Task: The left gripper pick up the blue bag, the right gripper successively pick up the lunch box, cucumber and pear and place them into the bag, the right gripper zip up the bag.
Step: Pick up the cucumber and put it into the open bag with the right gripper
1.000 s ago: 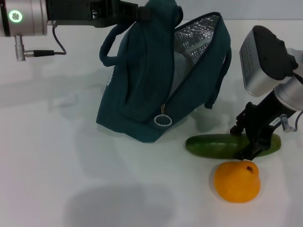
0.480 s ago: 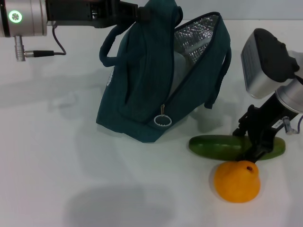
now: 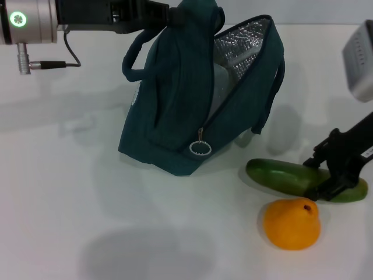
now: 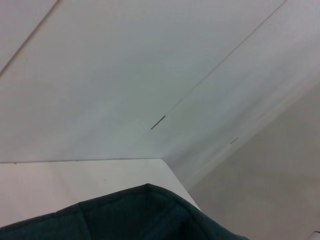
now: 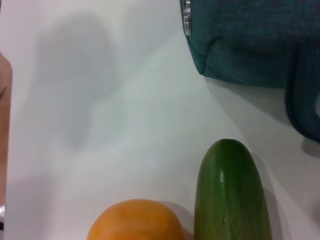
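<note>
Right gripper [image 3: 335,177]: black two-fingered claw, low at the cucumber's far-right end, fingers [image 3: 337,185] clamped across that end, one above it and one below.
Cucumber [image 3: 297,177]: long smooth dark green body, lying level just off the white table [image 3: 70,192]; gripped end between the fingers, free rounded end pointing away from them toward the bag; free end also seen close in the right wrist view [image 5: 231,190].
Pear [image 3: 291,223]: orange-yellow lumpy fruit with dark stem dimple, resting on the table just beside the lower finger, nearly touching the cucumber; contact not clear.
Blue bag [image 3: 192,99]: large dark teal fabric lunch bag, held up from the top, well apart from the right fingers, mouth gaping to show silver foil lining [image 3: 242,44]; metal ring pull [image 3: 200,148] hanging at the low end of the zipper; one padded loop handle [image 3: 269,102] dangling on the side nearer the cucumber.
Lunch box [image 3: 222,87]: pale clear shape just visible inside the bag's opening, details hard to make out.
Left gripper [image 3: 169,14]: black claw at the bag's top fabric; fingers hidden in the folds, closed on the bag by the way it hangs.
</note>
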Motion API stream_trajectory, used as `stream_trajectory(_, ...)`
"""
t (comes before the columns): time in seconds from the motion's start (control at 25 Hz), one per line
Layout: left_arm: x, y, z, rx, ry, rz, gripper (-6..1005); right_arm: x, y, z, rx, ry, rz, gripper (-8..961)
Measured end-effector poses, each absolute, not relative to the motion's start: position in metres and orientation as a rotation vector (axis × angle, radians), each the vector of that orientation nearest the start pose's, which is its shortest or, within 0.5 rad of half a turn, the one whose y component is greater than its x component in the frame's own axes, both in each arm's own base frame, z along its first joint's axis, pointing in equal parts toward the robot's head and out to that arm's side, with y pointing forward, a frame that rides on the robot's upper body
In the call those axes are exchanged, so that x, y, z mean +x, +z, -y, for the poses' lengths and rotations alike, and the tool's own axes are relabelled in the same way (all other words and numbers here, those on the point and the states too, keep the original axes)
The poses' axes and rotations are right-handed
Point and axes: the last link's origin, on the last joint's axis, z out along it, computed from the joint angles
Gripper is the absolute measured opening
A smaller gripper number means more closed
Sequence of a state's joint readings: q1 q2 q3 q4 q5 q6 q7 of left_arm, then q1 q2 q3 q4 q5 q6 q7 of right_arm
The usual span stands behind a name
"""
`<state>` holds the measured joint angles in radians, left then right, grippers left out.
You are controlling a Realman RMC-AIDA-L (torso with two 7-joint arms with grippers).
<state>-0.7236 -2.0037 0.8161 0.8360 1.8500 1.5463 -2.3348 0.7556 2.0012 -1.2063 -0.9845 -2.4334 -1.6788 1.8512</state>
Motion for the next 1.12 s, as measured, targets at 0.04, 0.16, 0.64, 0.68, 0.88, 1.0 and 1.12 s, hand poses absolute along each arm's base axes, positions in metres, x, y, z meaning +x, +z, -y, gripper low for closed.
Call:
stream_trajectory(0.04, -0.162, 0.051, -0.398, -2.603, -0.891, 1.395, 119, 0.199, 0.007, -0.361, -3.095, -0.482, -0.368, 635)
stream_trajectory(0.16, -0.161, 0.052, -0.398, -2.603, -0.891, 1.396, 119, 0.207, 0.016, -0.358, -3.096, -0.445, -0.431, 635)
stream_trajectory(0.64, -0.157, 0.051, -0.399, -2.604, -0.910, 1.404, 121, 0.247, 0.094, -0.323, -3.011, 0.301, -0.546, 634)
stream_trajectory(0.68, -0.157, 0.052, -0.399, -2.604, -0.909, 1.406, 121, 0.247, 0.101, -0.320, -2.998, 0.373, -0.521, 634)
stream_trajectory(0.88, -0.158, 0.053, -0.400, -2.597, -0.907, 1.415, 122, 0.239, 0.128, -0.308, -2.844, 0.759, -0.300, 634)
stream_trajectory(1.0, -0.157, 0.054, -0.400, -2.599, -0.906, 1.412, 122, 0.228, 0.123, -0.310, -2.754, 0.931, -0.142, 635)
stream_trajectory(1.12, -0.155, 0.054, -0.401, -2.605, -0.905, 1.406, 122, 0.212, 0.115, -0.314, -2.598, 1.101, 0.059, 634)
